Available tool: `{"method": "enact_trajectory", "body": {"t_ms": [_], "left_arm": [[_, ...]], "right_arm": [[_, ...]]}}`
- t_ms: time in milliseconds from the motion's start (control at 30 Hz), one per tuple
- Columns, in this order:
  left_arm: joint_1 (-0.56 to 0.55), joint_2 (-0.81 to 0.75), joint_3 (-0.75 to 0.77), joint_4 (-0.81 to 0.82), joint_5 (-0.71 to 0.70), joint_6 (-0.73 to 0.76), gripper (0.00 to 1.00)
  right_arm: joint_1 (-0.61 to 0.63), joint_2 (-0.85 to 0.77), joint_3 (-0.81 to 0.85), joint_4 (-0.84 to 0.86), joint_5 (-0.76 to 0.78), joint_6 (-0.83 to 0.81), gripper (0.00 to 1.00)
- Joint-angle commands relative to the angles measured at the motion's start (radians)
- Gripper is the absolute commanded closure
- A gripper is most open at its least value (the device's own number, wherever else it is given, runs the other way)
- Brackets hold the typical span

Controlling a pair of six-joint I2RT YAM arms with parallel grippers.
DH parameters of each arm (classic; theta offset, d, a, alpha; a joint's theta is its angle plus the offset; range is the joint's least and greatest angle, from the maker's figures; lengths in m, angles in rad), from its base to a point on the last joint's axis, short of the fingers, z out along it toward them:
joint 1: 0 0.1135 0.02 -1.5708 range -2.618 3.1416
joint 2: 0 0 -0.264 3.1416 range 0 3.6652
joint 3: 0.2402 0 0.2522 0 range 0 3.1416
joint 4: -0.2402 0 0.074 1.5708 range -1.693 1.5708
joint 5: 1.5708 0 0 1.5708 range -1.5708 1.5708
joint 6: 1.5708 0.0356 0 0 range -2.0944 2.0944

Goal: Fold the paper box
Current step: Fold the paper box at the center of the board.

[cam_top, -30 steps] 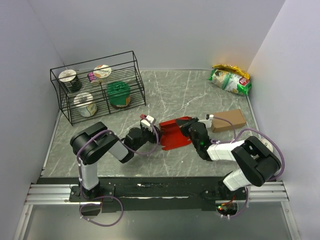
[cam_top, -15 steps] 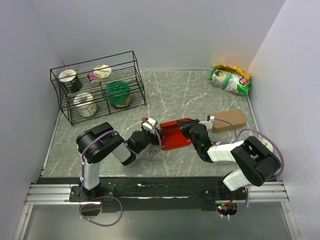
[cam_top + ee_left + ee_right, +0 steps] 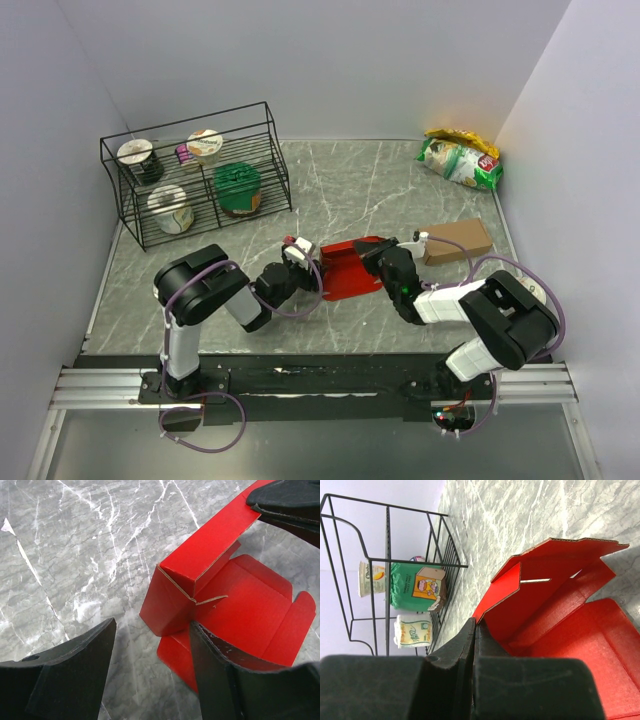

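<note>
Paper box, part-folded, left fingers still open.
My left fingers (image 3: 75, 680) stand wide astride a raised corner of the paper box (image 3: 240, 605), having edged nearer this last second. My right fingers (image 3: 470, 680) are pressed shut on its lifted flap. The box lies mid-worktop (image 3: 350, 190), so squaring that corner looks next. Brown cardboard box (image 3: 458, 241) is just beside my right arm. Wire rack (image 3: 195, 175) and snack bag (image 3: 460, 158) are well apart, obstructing nothing.

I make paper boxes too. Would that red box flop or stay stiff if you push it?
Probably bendy: the paper box is thin card with creased flaps, so walls would likely hinge. Likely light too; a push might slide it across the smooth table.
</note>
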Motion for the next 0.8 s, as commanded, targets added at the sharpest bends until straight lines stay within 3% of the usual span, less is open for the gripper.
{"method": "enact_trajectory", "body": {"t_ms": [0, 367, 767], "left_arm": [[-0.003, 0.019, 0.034, 0.25, -0.029, 0.031, 0.34], [-0.02, 0.067, 0.083, 0.295, -0.139, 0.029, 0.34], [-0.066, 0.119, 0.145, 0.333, -0.359, 0.045, 0.45]], "right_arm": [[0.002, 0.039, -0.018, -0.091, 0.009, -0.06, 1.0], [0.002, 0.043, -0.016, -0.092, 0.004, -0.062, 1.0], [0.002, 0.055, -0.019, -0.092, 0.0, -0.054, 1.0]]}}
